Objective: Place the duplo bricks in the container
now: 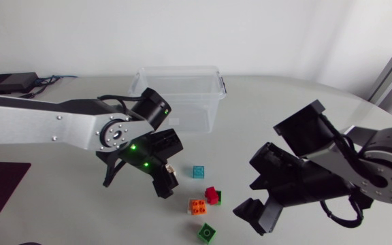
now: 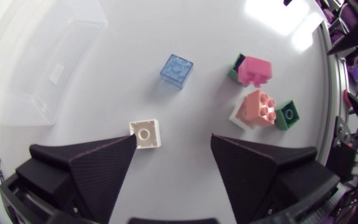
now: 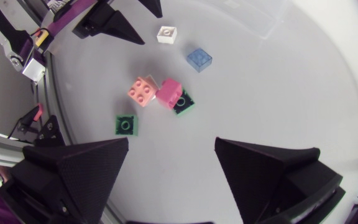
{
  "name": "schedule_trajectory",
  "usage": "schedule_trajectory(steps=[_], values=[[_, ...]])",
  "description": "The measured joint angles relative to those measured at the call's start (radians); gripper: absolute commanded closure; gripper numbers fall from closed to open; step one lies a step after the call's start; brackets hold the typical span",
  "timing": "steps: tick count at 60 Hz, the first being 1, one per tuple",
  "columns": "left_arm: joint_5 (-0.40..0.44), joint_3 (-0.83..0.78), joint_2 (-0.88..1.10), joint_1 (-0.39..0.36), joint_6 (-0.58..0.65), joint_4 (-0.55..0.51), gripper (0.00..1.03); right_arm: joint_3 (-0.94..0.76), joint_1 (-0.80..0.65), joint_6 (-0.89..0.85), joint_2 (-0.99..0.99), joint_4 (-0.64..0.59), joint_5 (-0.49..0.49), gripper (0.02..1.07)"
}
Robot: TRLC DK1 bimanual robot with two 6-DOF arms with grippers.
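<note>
**Centre on the white brick before closing**

Farthest left, seen from the left wrist: clear plastic container (image 2: pixel 30 68), well apart from the bricks. Next, left gripper (image 2: pixel 173 140), fingers spread wide, gripping nothing, low over the table. Small white square duplo brick (image 2: pixel 145 134) lying flat right at the tip of one finger, off-centre rather than in the gap.

Probably the step in hand: picking up that brick. Shift sideways to bring it midway between the fingers, line up square to its flat sides, lower fully, then close. Likely risk otherwise: pinching a corner or knocking it away.

Further right: translucent blue square brick (image 2: pixel 177 70), alone. Then the cluster: pink brick (image 2: pixel 255 70) stacked on a dark green one, orange four-stud brick (image 2: pixel 258 107) on a white base, small green brick (image 2: pixel 287 115) a short gap away from it. Leave these undisturbed for now.

Rightmost: right gripper (image 3: pixel 172 142), also spread and empty, above the table near the cluster. Best kept clear of the left arm's path to the container.
</note>
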Motion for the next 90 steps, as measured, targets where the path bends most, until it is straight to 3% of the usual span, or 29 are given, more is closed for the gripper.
schedule_trajectory(steps=[16, 33, 40, 67, 77, 90], values=[[-0.124, 0.046, 0.125, -0.022, -0.061, 0.021, 0.2, -0.032, -0.001, 0.0, -0.035, -0.004, 0.0, 0.07], [-0.142, 0.098, 0.195, 0.018, -0.073, 0.028, 0.21, -0.033, -0.001, -0.001, -0.035, -0.004, 0.0, 0.07], [-0.142, 0.101, 0.212, 0.03, -0.075, 0.027, 0.36, -0.033, -0.001, -0.001, -0.034, -0.004, 0.0, 0.07], [-0.005, 0.121, 0.245, 0.058, -0.075, -0.006, 0.71, 0.035, 0.01, 0.059, 0.105, 0.0, 0.035, 0.07], [0.018, 0.121, 0.24, 0.063, -0.067, -0.03, 0.73, 0.121, 0.053, 0.128, 0.222, 0.0, 0.088, 0.07], [0.043, 0.103, 0.214, 0.067, -0.063, -0.047, 0.73, 0.201, 0.126, 0.207, 0.401, 0.0, 0.121, 0.18]])
